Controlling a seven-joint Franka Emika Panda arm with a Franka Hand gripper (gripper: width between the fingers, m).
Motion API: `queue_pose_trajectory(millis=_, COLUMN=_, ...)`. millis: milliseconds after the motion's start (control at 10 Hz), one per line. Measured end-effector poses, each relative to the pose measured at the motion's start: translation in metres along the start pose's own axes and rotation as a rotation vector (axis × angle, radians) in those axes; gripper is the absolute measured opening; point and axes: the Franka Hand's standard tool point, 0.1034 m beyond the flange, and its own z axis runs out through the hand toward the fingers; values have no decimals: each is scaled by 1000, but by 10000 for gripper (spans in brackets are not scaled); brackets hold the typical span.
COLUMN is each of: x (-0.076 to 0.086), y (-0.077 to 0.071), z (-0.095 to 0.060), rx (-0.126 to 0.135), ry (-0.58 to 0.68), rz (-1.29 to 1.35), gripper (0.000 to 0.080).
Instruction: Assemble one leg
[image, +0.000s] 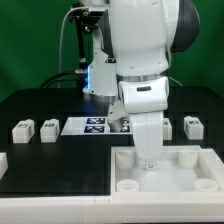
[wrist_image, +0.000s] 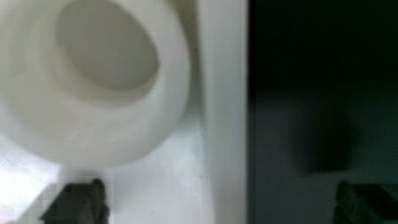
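Note:
Four legs show in the exterior view, small white blocks with black tags: two at the left (image: 22, 129) (image: 48, 129) and two at the right (image: 193, 125), all lying on the black table. My gripper (image: 148, 160) points straight down at the back edge of the large white tray-like piece (image: 195, 172). In the wrist view the gripper (wrist_image: 222, 205) is open. One dark fingertip (wrist_image: 75, 200) is over the white piece beside a round hole (wrist_image: 98, 50). The other fingertip (wrist_image: 370, 200) is over the dark table. The jaws hold nothing and no leg shows between them.
The marker board (image: 92, 125) lies behind the tray-like piece, partly hidden by the arm. The tray-like piece fills the front right of the table, with raised corner sockets (image: 125, 158). A white block (image: 3, 163) sits at the exterior view's left edge.

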Motion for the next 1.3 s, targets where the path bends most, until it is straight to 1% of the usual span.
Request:
queue_pose_trajectory(millis=400, x=0, y=0, z=-1, rx=-2, ry=0, rz=6, gripper=649)
queue_pose_trajectory(millis=500, x=2, y=1, z=-14, rx=-21, ry=-5, rz=37, gripper=649)
queue_pose_trajectory(millis=600, x=4, y=-3, z=-29, rx=-38, ry=-12, rz=102, gripper=649)
queue_pose_trajectory(millis=700, x=10, y=-10, z=-41, rx=-50, ry=-17, rz=161, gripper=649)
queue_pose_trajectory(millis=800, x=17, y=-19, z=-49, rx=-56, ry=-20, rz=198, gripper=649)
queue_pose_trajectory(millis=900, x=28, y=-29, z=-54, rx=-62, ry=-20, rz=302, gripper=649)
queue_pose_trajectory(millis=1000, x=40, y=-39, z=-56, rx=-61, ry=-17, rz=421, gripper=649)
queue_pose_trajectory(millis=1100, x=55, y=-45, z=-58, rx=-61, ry=-11, rz=586, gripper=649)
queue_pose_trajectory(millis=1200, x=73, y=-48, z=-65, rx=-68, ry=1, rz=721, gripper=649)
queue_pose_trajectory(millis=1300, x=81, y=-50, z=-62, rx=-63, ry=14, rz=821, gripper=649)
